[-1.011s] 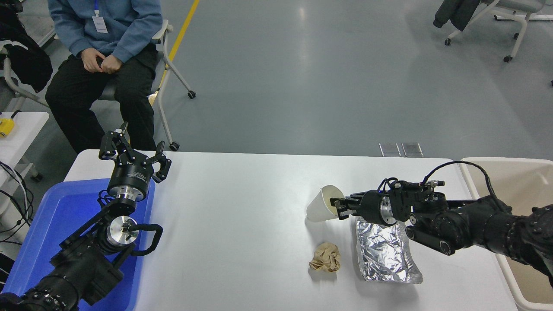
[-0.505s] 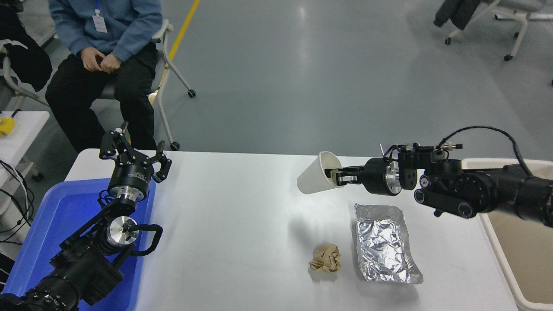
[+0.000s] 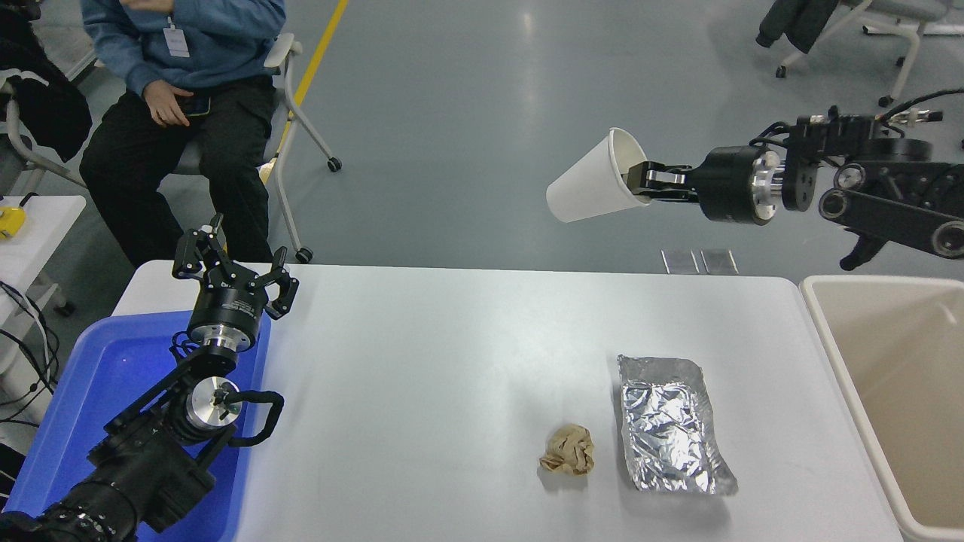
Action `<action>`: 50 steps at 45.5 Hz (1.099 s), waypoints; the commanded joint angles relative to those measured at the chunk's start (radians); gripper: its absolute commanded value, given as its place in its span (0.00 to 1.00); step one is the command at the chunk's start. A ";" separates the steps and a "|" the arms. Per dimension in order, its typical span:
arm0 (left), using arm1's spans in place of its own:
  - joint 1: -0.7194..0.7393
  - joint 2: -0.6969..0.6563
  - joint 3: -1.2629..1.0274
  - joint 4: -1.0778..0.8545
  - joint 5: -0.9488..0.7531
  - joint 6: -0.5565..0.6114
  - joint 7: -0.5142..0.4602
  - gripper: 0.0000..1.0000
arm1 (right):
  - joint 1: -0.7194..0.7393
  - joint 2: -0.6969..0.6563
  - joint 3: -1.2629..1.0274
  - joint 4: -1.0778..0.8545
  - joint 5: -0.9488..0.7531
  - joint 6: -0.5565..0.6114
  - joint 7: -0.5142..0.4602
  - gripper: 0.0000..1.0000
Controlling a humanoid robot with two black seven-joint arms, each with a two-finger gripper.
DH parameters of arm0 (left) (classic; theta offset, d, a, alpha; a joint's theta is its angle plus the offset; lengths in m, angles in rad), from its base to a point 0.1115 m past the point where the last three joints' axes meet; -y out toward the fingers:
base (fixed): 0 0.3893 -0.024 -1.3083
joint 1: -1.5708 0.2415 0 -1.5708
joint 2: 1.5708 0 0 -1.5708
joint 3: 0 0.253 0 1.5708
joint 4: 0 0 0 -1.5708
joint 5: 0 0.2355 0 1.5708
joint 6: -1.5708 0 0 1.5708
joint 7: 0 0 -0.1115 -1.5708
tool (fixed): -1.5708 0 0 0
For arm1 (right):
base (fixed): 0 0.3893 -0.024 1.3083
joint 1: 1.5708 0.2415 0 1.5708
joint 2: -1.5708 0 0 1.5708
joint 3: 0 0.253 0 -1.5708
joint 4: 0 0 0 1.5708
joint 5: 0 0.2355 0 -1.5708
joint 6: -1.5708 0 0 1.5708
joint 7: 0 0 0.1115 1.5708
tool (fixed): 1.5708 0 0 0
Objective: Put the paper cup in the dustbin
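The white paper cup (image 3: 586, 192) hangs high above the table's far edge, tipped on its side with its base to the left. My right gripper (image 3: 639, 180) is shut on the cup's rim, one finger inside the mouth. The arm reaches in from the right edge. The beige dustbin (image 3: 843, 361) stands off the table's right end, lower right of the cup. My left gripper (image 3: 230, 263) is open, parked at the lower left over the blue tray.
A crumpled brown paper ball (image 3: 568, 449) and a sheet of foil (image 3: 670, 425) lie on the white table (image 3: 422, 376). A blue tray (image 3: 120, 369) sits at the left. A person (image 3: 181, 90) sits on a chair at the far left.
My right arm lifted the cup from table height to well above the far edge and a little rightward. The person raised one hand.
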 commanded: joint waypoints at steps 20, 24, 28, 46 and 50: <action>0.000 0.000 0.000 0.000 0.000 0.000 0.000 1.00 | -0.067 -0.334 0.002 -0.390 0.367 0.067 -0.003 0.00; 0.000 0.000 0.000 0.000 0.000 0.000 0.000 1.00 | -0.156 -0.320 0.002 -0.508 0.503 0.074 -0.006 0.00; 0.000 0.000 0.000 0.000 0.000 0.000 0.000 1.00 | -0.239 -0.309 0.008 -0.585 0.605 0.073 -0.032 0.00; 0.000 0.000 0.000 0.000 -0.001 0.000 0.000 1.00 | -0.633 -0.220 0.457 -0.839 0.870 0.058 -0.333 0.00; 0.000 0.000 0.000 0.000 -0.001 0.000 0.000 1.00 | -0.714 -0.202 0.527 -0.841 0.873 0.058 -0.358 0.00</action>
